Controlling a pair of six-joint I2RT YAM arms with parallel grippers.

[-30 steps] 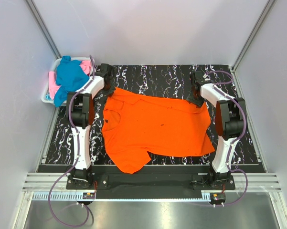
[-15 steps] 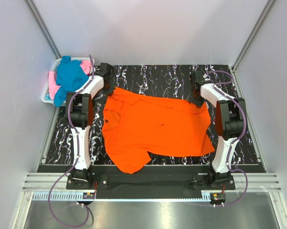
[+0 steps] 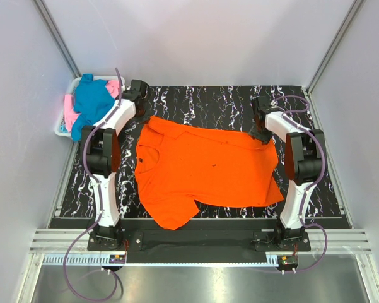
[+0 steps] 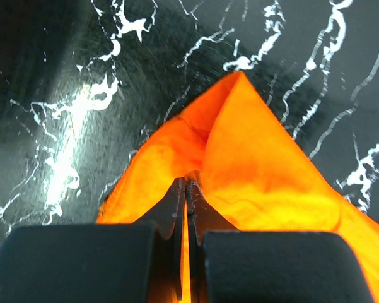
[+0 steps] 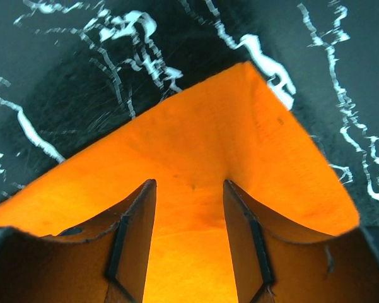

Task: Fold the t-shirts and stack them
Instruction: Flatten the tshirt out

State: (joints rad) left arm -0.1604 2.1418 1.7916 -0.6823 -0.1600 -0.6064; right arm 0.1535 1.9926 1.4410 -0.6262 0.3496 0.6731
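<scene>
The orange t-shirt (image 3: 208,167) lies spread on the black marbled table (image 3: 208,101), collar to the left. My left gripper (image 3: 144,117) is at its far left corner. In the left wrist view the gripper (image 4: 186,183) is shut on a raised fold of the orange cloth (image 4: 258,164). My right gripper (image 3: 260,134) is at the shirt's far right corner. In the right wrist view it (image 5: 189,183) is open, its fingers astride the flat orange corner (image 5: 195,139). The teal-blue t-shirt (image 3: 91,101) and the pink t-shirt (image 3: 69,118) lie bunched in the basket.
The white plastic basket (image 3: 60,129) stands off the table's far left corner. White walls and metal frame posts close in the table on three sides. One sleeve of the orange shirt hangs over the near edge (image 3: 173,221).
The left arm's upper links have swung a little to the left and nearer; its gripper stays at the shirt's far left corner. The shirt and the right arm look unchanged.
</scene>
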